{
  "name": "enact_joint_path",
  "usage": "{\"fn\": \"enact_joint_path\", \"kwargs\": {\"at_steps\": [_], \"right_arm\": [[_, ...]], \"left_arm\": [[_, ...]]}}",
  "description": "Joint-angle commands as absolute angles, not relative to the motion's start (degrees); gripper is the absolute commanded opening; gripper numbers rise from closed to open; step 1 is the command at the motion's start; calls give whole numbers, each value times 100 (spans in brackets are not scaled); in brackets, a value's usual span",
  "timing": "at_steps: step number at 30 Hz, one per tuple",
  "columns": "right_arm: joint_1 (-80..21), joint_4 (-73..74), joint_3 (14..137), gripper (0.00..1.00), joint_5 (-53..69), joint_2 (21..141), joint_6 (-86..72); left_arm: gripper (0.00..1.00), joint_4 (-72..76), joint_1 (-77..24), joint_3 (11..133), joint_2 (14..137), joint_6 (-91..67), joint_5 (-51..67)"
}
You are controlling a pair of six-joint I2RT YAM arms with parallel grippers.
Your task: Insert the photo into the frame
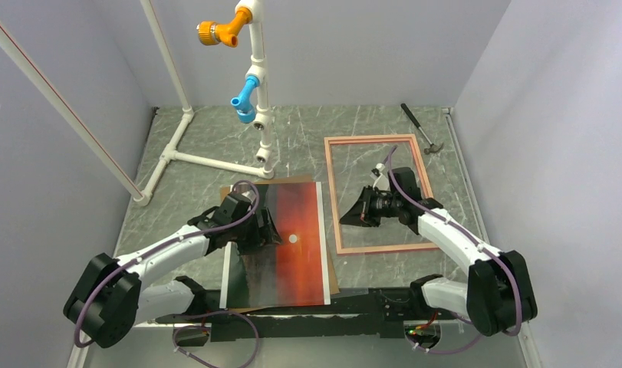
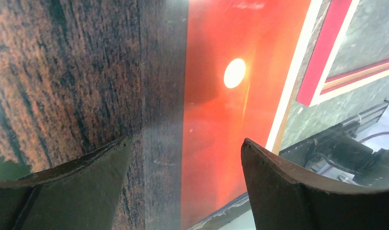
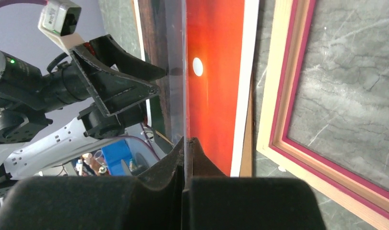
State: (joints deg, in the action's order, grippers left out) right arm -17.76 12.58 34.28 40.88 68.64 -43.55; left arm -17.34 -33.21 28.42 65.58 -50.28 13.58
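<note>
Since the left jaws are held spread wide just above the photo [image 1: 300, 253], nothing is gripped there; the photo is seen lying flat on a brown board [image 3: 247, 148] on the worktop [image 1: 215, 138], just beside the frame [image 1: 332, 199]. The right jaws are clenched on the edge of a thin clear sheet over the frame's opening. Were the flat photo pinched from above, it could be creased or slid off the board.

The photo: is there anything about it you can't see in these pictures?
Top view: the left gripper covers part of the photo's dark side.
Top view: the photo hides most of the brown panel under it.
Left wrist view: the picture's edges cut the photo off; whether the fingers touch it is unclear.
</note>
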Motion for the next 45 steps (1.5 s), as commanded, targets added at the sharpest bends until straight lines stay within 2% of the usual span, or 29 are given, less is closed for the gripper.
{"fn": "enact_joint_path", "kwargs": {"at_steps": [1, 12, 21, 32, 38, 45], "right_arm": [[-1775, 1801, 4017, 0, 3874, 6535, -4010], [-1757, 3628, 5664, 0, 2760, 5956, -3275], [-1735, 4627, 7010, 0, 1826, 5672, -2799], [-1721, 5453, 7996, 0, -251, 5405, -2417], [-1727, 5860, 8810, 0, -788, 5556, -2394], [-1722, 6201, 9552, 0, -1278, 5667, -2199]], "left_arm": [[89, -2210, -3332, 3038, 6289, -4852, 1119], [89, -2777, -3511, 3536, 5482, -4786, 894], [87, -3089, -4469, 4496, 5696, -5107, 170], [83, -3158, -5850, 6158, 7750, -5380, -716], [83, -3073, -6037, 7111, 9150, -5388, -585], [82, -3186, -6049, 7898, 10244, -5397, -839]]}}
